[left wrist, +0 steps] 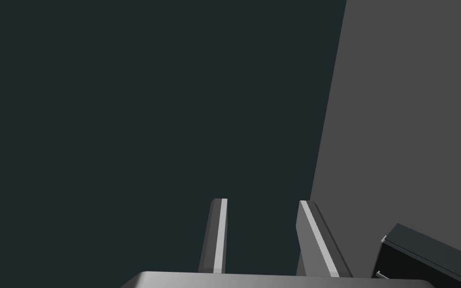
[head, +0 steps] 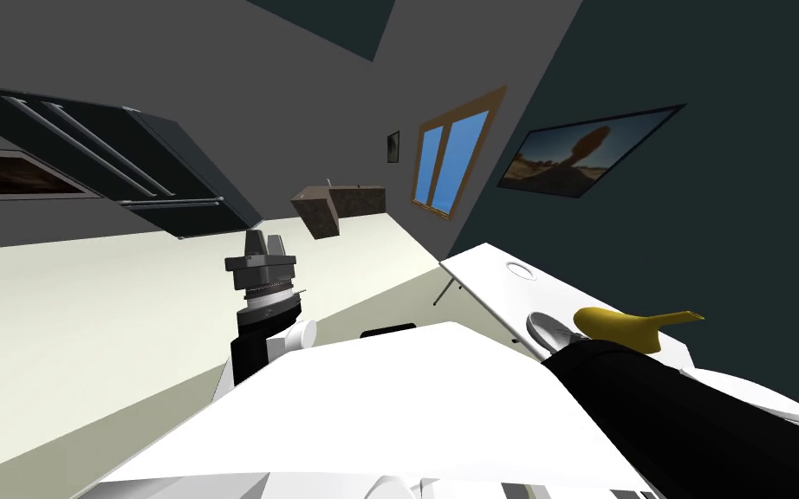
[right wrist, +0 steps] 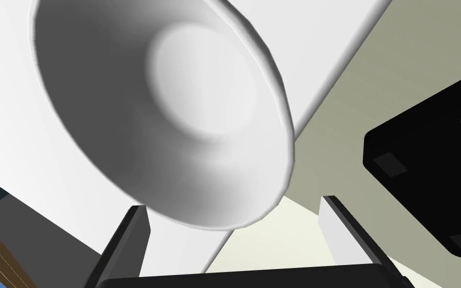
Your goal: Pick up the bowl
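Desk (head: 484, 268), white, spans four o'clock in head view. White bowl (right wrist: 174, 110) rests by its near edge, its rim between the spread fingers of the released right tool (right wrist: 234, 235). Left tool (left wrist: 267, 237), likewise released and empty, stands raised at nine o'clock.

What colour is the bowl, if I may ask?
The bowl is plain white, clearest in the right wrist view.

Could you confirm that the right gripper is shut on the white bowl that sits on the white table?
Not quite: the right gripper is open, not shut. The right wrist view shows its fingers standing wide apart, with the white bowl ahead of them on the white table.
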### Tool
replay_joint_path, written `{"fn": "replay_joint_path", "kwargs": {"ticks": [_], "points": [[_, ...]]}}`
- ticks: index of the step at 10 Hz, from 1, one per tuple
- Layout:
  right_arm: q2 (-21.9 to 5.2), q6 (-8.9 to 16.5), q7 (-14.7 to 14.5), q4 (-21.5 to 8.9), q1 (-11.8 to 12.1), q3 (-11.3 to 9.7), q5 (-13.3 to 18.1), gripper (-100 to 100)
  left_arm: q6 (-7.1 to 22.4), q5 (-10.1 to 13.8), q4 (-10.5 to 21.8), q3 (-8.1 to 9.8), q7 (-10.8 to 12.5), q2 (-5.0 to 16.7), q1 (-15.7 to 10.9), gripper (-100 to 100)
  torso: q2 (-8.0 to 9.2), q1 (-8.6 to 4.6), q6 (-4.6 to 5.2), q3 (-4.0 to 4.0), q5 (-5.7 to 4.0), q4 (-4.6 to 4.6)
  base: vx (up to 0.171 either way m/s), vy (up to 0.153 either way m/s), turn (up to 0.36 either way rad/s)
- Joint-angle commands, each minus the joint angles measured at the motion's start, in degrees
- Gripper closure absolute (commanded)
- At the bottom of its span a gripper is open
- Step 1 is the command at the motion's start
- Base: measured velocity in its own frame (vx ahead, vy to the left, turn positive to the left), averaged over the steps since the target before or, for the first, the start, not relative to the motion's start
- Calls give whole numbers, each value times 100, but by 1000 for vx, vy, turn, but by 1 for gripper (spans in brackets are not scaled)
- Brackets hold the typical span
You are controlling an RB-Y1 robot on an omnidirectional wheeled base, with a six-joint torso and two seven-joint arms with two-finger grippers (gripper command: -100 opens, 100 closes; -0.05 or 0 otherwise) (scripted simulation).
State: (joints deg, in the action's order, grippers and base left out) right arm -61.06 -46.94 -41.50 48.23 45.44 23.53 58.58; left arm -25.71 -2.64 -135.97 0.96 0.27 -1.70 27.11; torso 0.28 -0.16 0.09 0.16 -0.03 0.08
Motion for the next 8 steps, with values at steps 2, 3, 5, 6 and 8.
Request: {"fn": "replay_joint_path", "kwargs": {"ticks": [2,3,5,6,8], "points": [[39,-36,-94,-235,-63,-104,135,-100,0,0,0,0,0,0,0,0,-2,-7,-1,-1,-2,0,-12,-45,27],[14,-39,-52,-190,-26,-73,111,-100,0,0,0,0,0,0,0,0,-2,-5,0,-1,-3,0,-6,-14,-1],[-112,67,90,-154,-317,-362,121,-100,0,0,0,0,0,0,0,0,-6,8,-1,-3,1,-1,-7,-6,-72],[-112,67,90,-154,-331,-446,121,-100,0,0,0,0,0,0,1,0,-5,7,1,-3,1,-1,-19,-7,-92],[-240,181,249,-105,-562,-796,129,-100,0,0,0,0,0,0,1,0,0,8,2,0,1,0,-21,-10,-116]]}}
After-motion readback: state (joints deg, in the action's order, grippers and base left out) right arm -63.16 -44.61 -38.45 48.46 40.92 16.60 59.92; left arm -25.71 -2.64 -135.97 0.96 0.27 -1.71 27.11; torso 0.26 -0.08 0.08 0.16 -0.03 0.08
